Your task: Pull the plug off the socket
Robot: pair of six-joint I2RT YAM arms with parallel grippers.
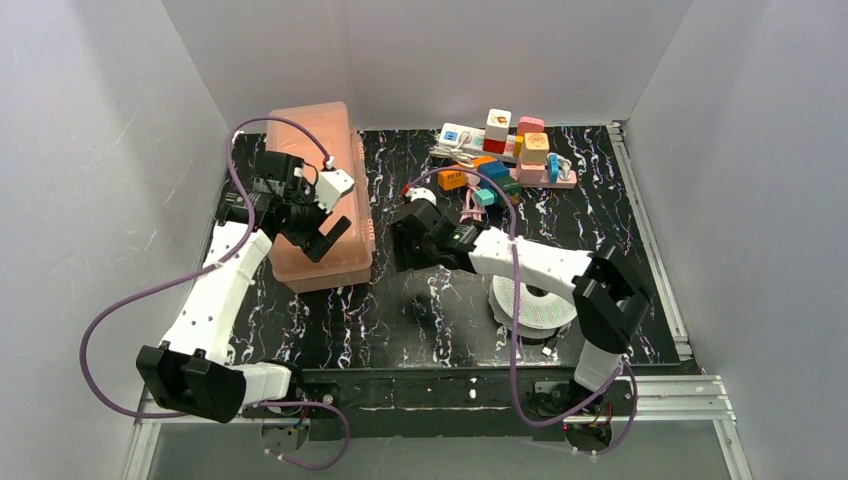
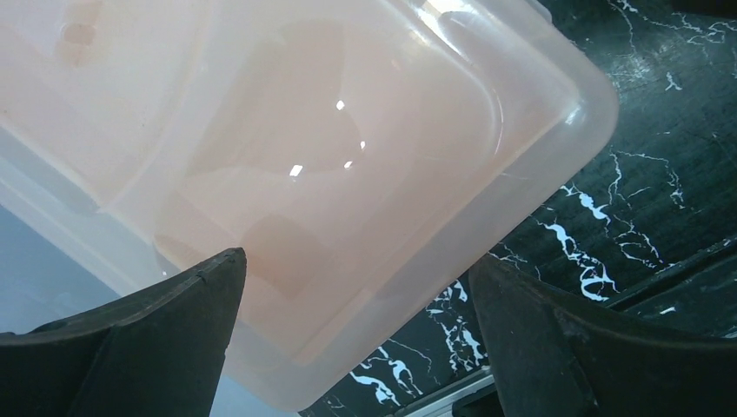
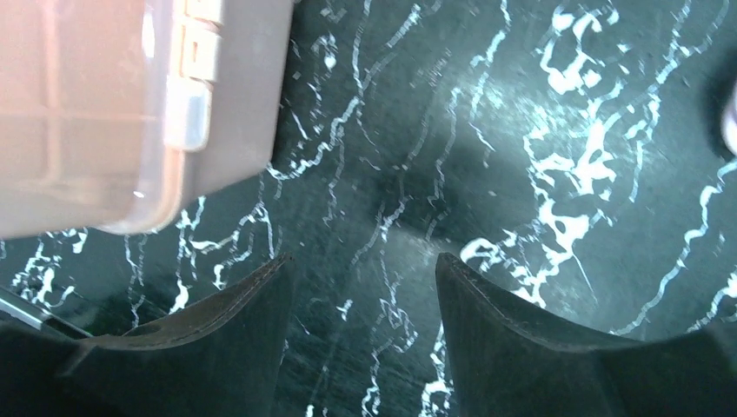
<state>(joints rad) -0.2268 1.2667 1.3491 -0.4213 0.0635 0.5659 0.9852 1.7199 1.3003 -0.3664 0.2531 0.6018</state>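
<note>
Starting at the near edge, both arms reach away from their bases toward the far half of the black marbled table (image 1: 420,320). A white round disc (image 1: 530,300) lies at about 4 o'clock from the table's middle, partly under the right arm.

Farther in, the right gripper (image 3: 363,261) hangs over bare tabletop, its jaws fairly wide with nothing between them. A corner of the pink box (image 3: 130,113) shows at its 10 o'clock. The left gripper (image 2: 356,261) hovers over that same see-through box, at roughly 10 o'clock on the table. Its jaws are spread fully and empty. It looks parked out of the way, since the work lies on the other side.

Farthest off, around 1 o'clock, sits a clutter of power strips (image 1: 545,178) and adapters (image 1: 498,128). The socket (image 1: 452,179), short and orange with a small label, lies at the clutter's near left edge, at about 1 o'clock from the right gripper. Which plug sits in it is too small to tell. The right arm seems the natural one to go for it, being nearer; neither gripper touches it yet.
</note>
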